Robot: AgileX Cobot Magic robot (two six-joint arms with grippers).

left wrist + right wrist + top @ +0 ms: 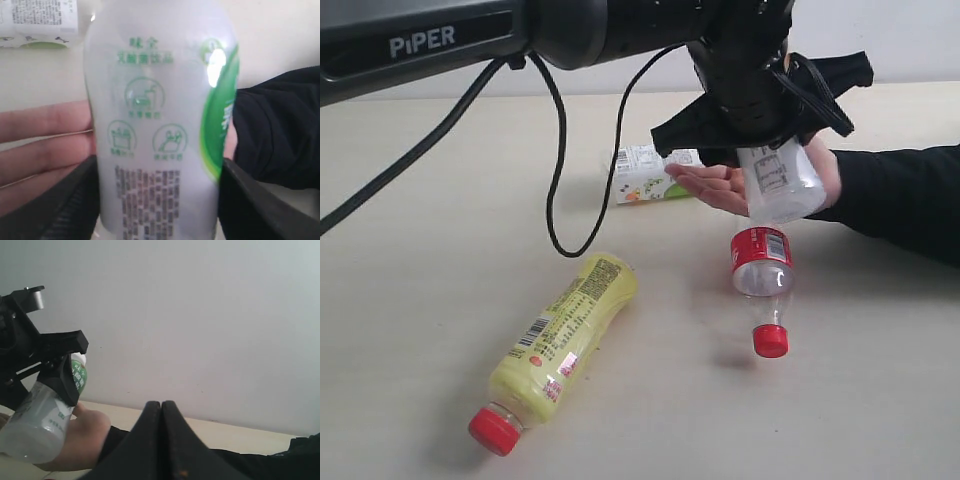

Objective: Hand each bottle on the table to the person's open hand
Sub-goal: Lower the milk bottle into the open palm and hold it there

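Over the right half of the table (410, 260), toward its far edge, the left gripper (765, 135) clamps the clear bottle with the green-white label (780, 185) between its two fingers, which press on opposite sides of the body. The bottle hangs tilted above the person's open hand (715, 185), which lies palm up with the fingers pointing toward the table's left edge. Whether the bottle already touches the palm cannot be told. The right gripper (161, 412) has its fingers pressed together on nothing, off to the side.

Three bottles lie on the table. The yellow bottle (565, 335) is near the front left, the red-labelled bottle (762, 270) is just in front of the hand with its cap toward the front edge, and the squarish white-labelled bottle (645, 172) is just beyond the fingertips.

The main risk appears to be the release. The bottle sits over the middle of the palm, but if the fingers part before the person has it, it could roll off toward the front edge and strike the red-labelled bottle. Its smooth, rounded body would make that slip more likely. The arm's hanging cable (558, 180) loops low near the yellow bottle and might drag it when the arm swings away.
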